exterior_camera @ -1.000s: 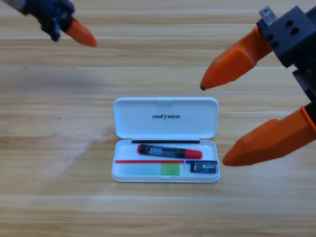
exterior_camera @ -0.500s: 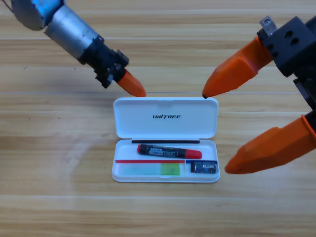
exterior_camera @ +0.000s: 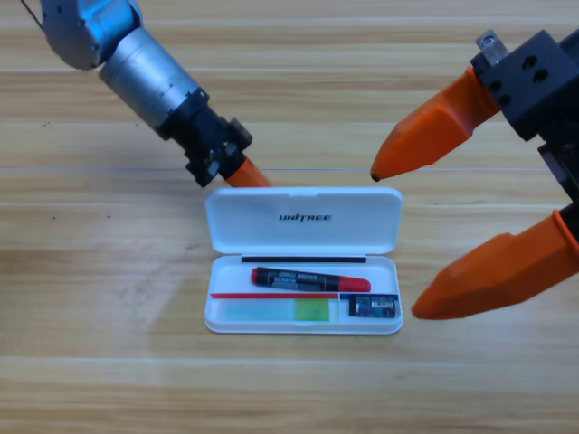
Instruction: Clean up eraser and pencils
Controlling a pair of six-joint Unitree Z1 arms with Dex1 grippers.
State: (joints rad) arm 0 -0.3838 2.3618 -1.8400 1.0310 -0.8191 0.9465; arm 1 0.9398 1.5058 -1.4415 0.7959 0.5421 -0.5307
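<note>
The white case (exterior_camera: 211, 318) lies open at mid-table, its lid (exterior_camera: 303, 220) folded back. In the tray lies the red-ended pencil (exterior_camera: 308, 278), above a flat pale strip with a green patch (exterior_camera: 289, 310). The black eraser (exterior_camera: 373, 307) fills the small compartment at the lower right. My left gripper (exterior_camera: 246, 174) shows a single orange tip, shut, pressed against the lid's back edge near its left corner. My right gripper (exterior_camera: 395, 243) stands wide open beside the case's right end, one jaw tip near the lid's upper right corner and the other by the tray's right end, holding nothing.
The grey left arm (exterior_camera: 145, 68) slants in from the top left corner. The right gripper's black body (exterior_camera: 538, 68) fills the upper right. Bare wooden table surrounds the case.
The left arm has swung down from the top left to the lid's back edge. The lid's far edge has shifted slightly toward the tray. The right gripper has barely moved.
</note>
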